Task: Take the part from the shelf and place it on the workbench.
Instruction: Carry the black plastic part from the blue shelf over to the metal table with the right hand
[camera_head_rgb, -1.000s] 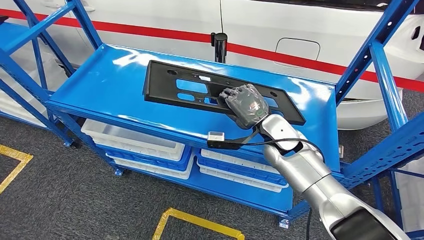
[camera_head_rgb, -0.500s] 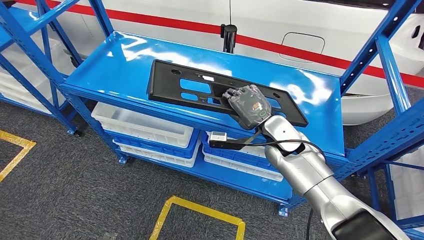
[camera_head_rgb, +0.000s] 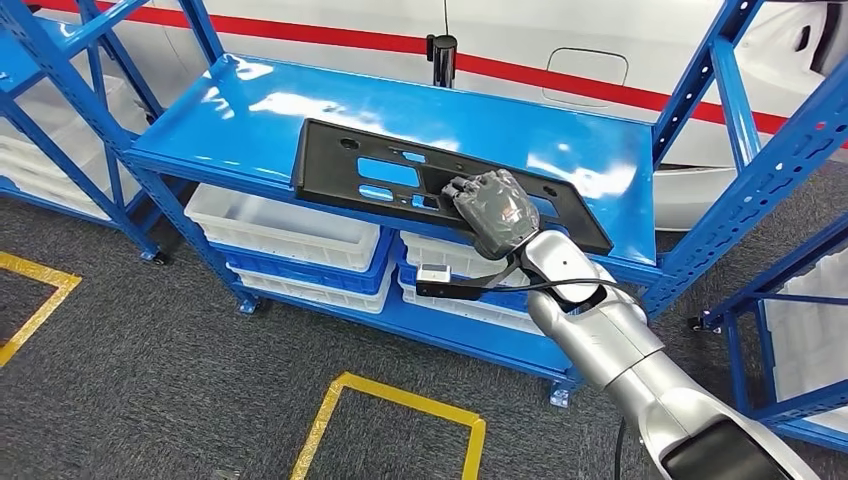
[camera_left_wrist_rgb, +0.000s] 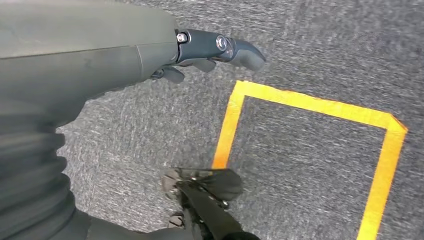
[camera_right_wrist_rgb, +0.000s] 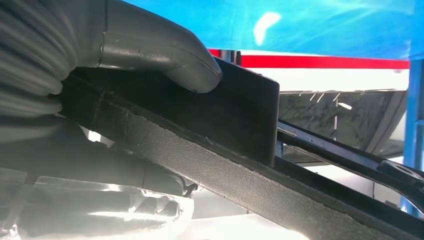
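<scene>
The left hand (camera_left_wrist_rgb: 150, 55) hangs over the grey floor (camera_left_wrist_rgb: 310, 150), fingers (camera_left_wrist_rgb: 235, 50) loosely extended, holding nothing. The long black part (camera_head_rgb: 400, 180) lies over the blue shelf (camera_head_rgb: 250, 110), its near edge clamped by the right hand (camera_head_rgb: 492, 210), thumb (camera_right_wrist_rgb: 170, 55) on one face.

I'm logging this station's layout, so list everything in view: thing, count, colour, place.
Part: one, black, flat with cut-outs, at the top shelf's front edge.
Shelf racks: several, blue, in front of the robot.
Trays: several, white and blue, stacked on the lower shelf.
Car: one, white, behind the racks and a red barrier belt.
Floor tape: yellow lines on grey carpet.
Right hand: grey, grips the part.
Left hand: grey, holds nothing, hangs over the floor.
</scene>
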